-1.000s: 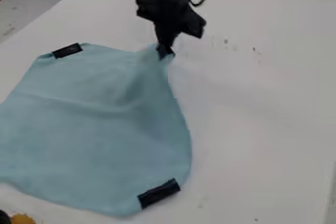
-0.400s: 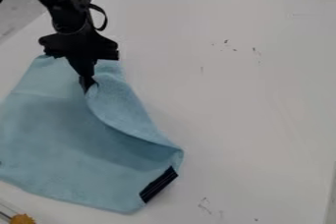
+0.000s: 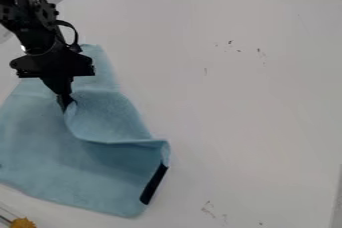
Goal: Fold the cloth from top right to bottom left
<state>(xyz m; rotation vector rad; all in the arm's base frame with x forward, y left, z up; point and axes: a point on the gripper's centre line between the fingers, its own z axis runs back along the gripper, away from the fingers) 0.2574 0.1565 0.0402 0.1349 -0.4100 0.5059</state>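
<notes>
My gripper (image 3: 66,104) is at the left of the camera view, over the middle of the light blue cloth, shut on the cloth's top right corner. The cloth (image 3: 60,167) lies on the white table, with its right side lifted and curled over toward the left in a soft flap (image 3: 110,117). A black strip (image 3: 154,184) runs along the cloth's lower right corner. The arm covers part of the cloth's upper left area.
The white table (image 3: 247,107) stretches to the right of the cloth. An orange-yellow object (image 3: 23,223) sits at the bottom left corner, beside the table's edge. Dark items lie beyond the table's far edge at the top right.
The gripper has moved left and down with the held corner. The cloth's right side has lifted and folded over, and the black strip at lower right has shifted left and turned steeper.
</notes>
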